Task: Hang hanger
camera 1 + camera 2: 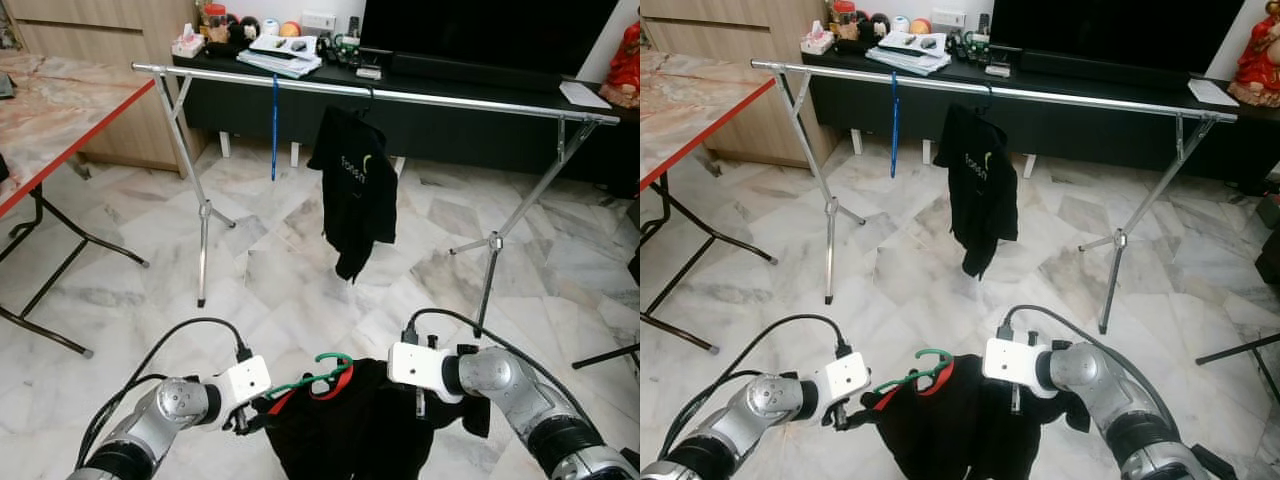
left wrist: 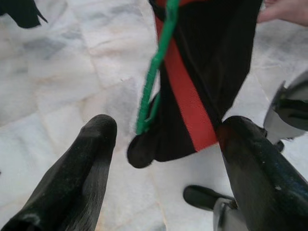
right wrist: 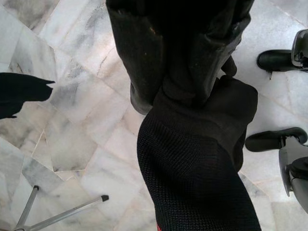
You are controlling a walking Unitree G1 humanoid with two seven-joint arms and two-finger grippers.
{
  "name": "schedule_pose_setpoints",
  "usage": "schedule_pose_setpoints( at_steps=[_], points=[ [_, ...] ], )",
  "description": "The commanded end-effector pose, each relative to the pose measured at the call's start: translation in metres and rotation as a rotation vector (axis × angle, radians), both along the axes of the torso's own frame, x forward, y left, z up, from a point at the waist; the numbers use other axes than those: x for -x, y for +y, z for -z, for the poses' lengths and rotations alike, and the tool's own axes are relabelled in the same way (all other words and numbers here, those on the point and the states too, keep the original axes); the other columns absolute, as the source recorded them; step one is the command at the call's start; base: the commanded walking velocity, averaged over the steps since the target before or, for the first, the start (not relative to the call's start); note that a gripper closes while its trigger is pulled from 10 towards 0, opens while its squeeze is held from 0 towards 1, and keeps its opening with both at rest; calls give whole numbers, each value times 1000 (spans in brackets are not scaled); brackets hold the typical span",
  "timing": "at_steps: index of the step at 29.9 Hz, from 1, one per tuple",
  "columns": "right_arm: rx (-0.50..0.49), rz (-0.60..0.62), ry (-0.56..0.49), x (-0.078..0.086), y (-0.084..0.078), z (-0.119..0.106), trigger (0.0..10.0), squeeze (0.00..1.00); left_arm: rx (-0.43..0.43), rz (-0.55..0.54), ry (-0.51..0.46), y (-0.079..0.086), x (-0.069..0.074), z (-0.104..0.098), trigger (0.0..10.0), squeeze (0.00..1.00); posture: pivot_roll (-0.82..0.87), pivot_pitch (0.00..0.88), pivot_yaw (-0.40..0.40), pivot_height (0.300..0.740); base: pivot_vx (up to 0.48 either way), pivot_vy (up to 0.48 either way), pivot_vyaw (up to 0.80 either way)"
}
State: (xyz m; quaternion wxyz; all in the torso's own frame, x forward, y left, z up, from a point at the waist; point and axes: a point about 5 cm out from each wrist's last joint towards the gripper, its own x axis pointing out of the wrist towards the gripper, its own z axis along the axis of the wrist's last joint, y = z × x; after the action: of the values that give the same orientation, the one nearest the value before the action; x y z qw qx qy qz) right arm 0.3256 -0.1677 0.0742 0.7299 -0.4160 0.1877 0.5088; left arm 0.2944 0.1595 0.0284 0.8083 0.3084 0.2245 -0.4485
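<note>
One green hanger (image 1: 318, 372), left end effector (image 2: 163, 144) spread beside it, right end effector (image 3: 180, 91) clamped on one black garment (image 1: 350, 425).

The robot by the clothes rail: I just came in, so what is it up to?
It holds a black garment on a green hanger between both grippers, in front of the clothes rail. The right gripper is shut on the fabric; the left gripper is open around the hanger's end. One black shirt already hangs on the rail; this hanger isn't hung yet.
</note>
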Motion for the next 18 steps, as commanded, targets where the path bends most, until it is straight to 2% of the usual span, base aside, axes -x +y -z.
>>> schedule_pose_setpoints(
  at_steps=[1,8,12,17,18],
  points=[
    [-5,-14,-29,-3,3,-5,10000,0,-14,17,18,-1,4,3,10000,0,-23,81,-78,740,0,0,0],
    [-12,-10,-27,-2,6,-3,10000,0,-30,40,48,0,6,6,10000,0,-22,60,-68,740,0,0,0],
    [-20,-6,-31,-2,7,-4,10000,0,-38,39,35,-1,5,5,10000,0,-21,63,-69,740,0,0,0],
    [-26,-6,-38,-3,7,-5,10000,0,-69,-41,-90,-2,-6,1,10000,0,-24,75,-70,740,0,0,0],
    [-29,-7,-40,-3,7,-6,10000,0,-60,-50,-91,-1,-7,0,9569,0,-26,80,-71,740,0,0,0]
  ],
)
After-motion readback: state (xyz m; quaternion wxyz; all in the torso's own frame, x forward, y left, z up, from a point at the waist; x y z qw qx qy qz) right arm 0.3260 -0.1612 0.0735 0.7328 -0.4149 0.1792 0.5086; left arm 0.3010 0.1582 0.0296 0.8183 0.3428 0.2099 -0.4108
